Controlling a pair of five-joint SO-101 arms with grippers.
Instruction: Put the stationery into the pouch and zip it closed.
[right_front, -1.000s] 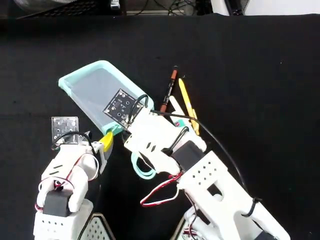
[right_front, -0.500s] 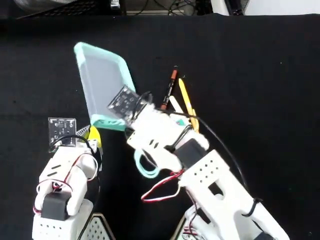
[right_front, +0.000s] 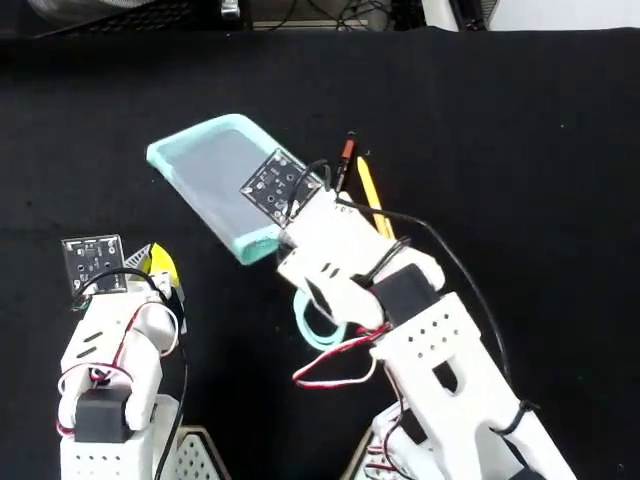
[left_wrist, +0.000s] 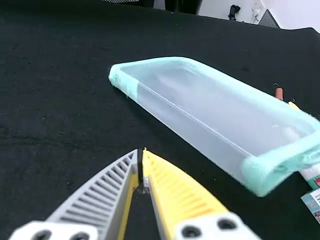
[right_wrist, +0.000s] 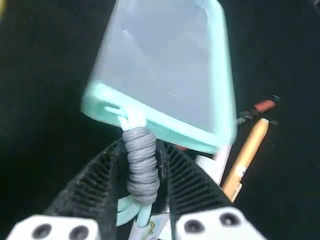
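The pouch (right_front: 220, 180) is translucent with a mint rim and is held tilted above the black table. My right gripper (right_wrist: 142, 150) is shut on the grey-wrapped cord (right_wrist: 142, 165) at the pouch's near end (right_wrist: 165, 65). A mint loop (right_front: 315, 325) of that cord hangs beneath the arm. Just beyond the right arm lie a brown pen (right_front: 345, 160) and a yellow pen (right_front: 372, 195). My left gripper (left_wrist: 141, 156) is shut on nothing, with its yellow finger (right_front: 160, 262) well clear of the pouch (left_wrist: 210, 115) on the near left.
A white item (right_wrist: 220, 160) lies beside the yellow pen (right_wrist: 247, 155) and brown pen (right_wrist: 260, 106). The black cloth (right_front: 520, 150) stretches bare to the far right. Cables and equipment line the table's far edge (right_front: 300, 20).
The right gripper swung the pouch upright, then back down, ending farther away and to the right. The left gripper drew back leftward, away from the pouch's corner.
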